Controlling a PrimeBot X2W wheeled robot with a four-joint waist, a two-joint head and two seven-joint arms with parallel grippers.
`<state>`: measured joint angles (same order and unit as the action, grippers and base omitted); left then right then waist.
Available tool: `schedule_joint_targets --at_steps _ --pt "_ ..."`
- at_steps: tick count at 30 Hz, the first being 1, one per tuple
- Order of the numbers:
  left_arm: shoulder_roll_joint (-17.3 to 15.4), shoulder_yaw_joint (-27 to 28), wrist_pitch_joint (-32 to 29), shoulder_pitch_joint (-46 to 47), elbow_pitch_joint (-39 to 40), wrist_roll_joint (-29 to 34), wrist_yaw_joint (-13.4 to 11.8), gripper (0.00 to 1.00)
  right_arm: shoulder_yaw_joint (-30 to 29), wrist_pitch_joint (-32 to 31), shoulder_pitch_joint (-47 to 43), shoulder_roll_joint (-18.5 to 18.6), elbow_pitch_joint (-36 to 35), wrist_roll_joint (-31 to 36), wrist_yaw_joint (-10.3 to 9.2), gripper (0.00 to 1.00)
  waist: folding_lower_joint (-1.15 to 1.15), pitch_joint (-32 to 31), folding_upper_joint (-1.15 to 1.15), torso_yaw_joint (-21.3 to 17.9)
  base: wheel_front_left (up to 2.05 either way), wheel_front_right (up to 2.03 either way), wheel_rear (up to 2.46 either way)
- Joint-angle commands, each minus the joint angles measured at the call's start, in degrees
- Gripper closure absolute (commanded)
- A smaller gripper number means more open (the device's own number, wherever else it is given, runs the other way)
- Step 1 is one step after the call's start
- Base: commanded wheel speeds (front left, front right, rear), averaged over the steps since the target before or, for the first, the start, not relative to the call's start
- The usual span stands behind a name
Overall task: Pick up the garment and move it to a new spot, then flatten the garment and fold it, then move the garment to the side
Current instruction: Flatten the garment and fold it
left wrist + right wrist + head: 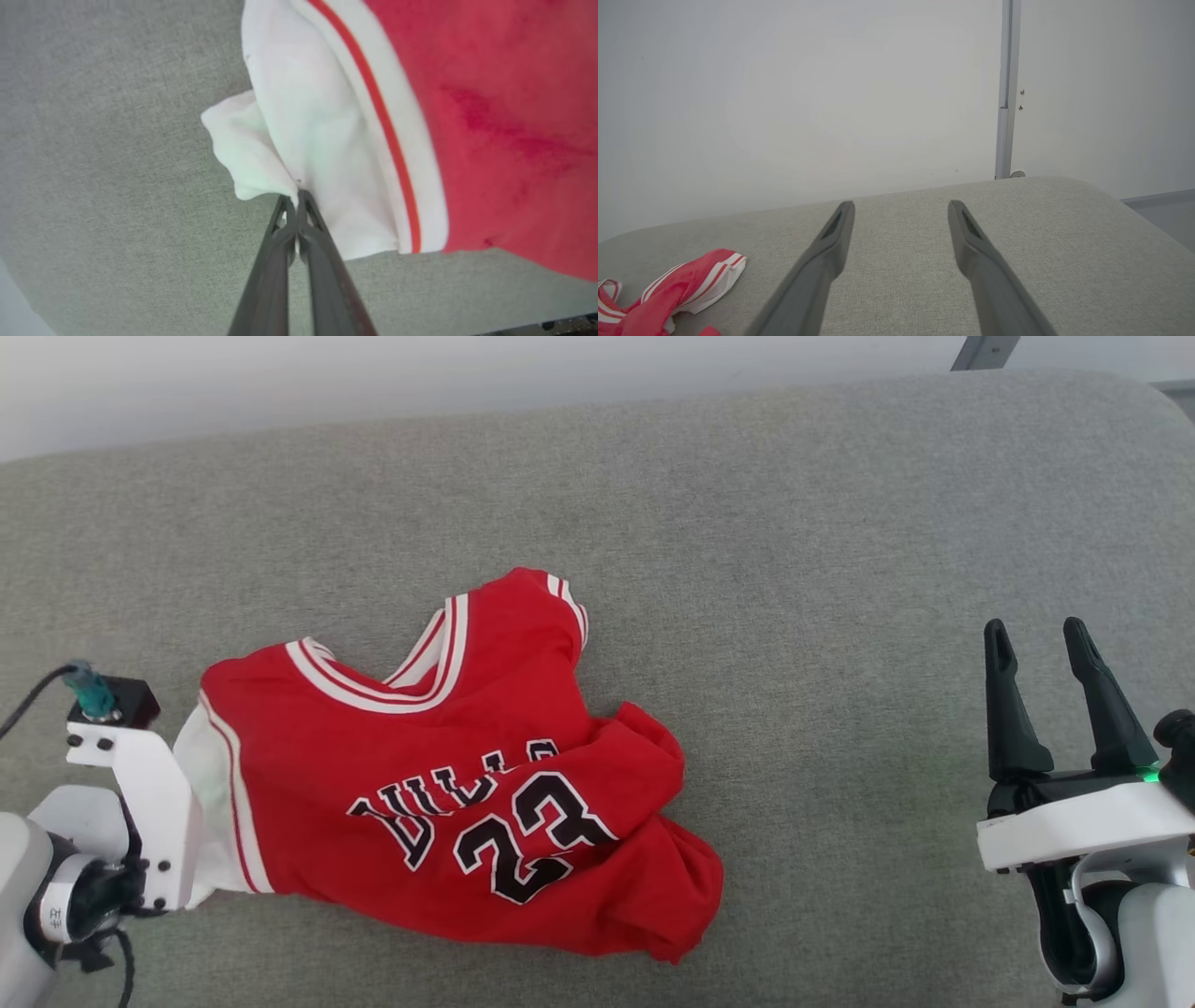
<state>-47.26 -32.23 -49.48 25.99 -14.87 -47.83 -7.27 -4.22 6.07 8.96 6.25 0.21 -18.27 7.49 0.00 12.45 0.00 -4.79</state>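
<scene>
**Left end effector clamped on jersey sleeve, right idle with jaws apart**

- Room: the grey fabric surface (794, 523) is bare on all sides of the jersey (448, 775). There's a wide free strip between it and the right end effector (1034, 635), and more behind it up to the far edge.
- Edges: the far edge runs along a pale wall (784, 93) and rounds off at the far right corner. A grey vertical post (1007, 88) stands behind that corner.
- Right end effector: fingers spread, nothing between them, well apart from the jersey.
- Left end effector (295, 198): fingers pressed together, pinching a fold of the white sleeve (303, 116) at the jersey's left side.
- Jersey: left of centre on the surface, print side up. It's red, with a red-and-white striped V-neck and armhole trim, and a black "23" outlined in white. A crease partly hides the lettering above the number.
- Not flat: the lower right part is bunched and folded over itself, and the neck end is rumpled.
</scene>
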Motion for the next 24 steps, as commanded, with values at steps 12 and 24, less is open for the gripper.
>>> schedule_joint_targets --at_steps 12,24 --pt "1.24 3.54 9.26 -2.04 6.31 -0.07 -2.22 0.00 1.35 -2.37 -1.16 1.68 0.42 -0.73 -0.01 0.00 0.00 -3.92 0.00 4.84 0.00 0.00 0.00" --pt "8.09 4.74 35.65 -6.99 13.85 7.55 -3.16 0.00 4.08 -7.79 1.28 5.01 3.75 -2.74 0.00 0.00 0.00 -5.52 0.00 13.84 0.00 0.00 0.00"
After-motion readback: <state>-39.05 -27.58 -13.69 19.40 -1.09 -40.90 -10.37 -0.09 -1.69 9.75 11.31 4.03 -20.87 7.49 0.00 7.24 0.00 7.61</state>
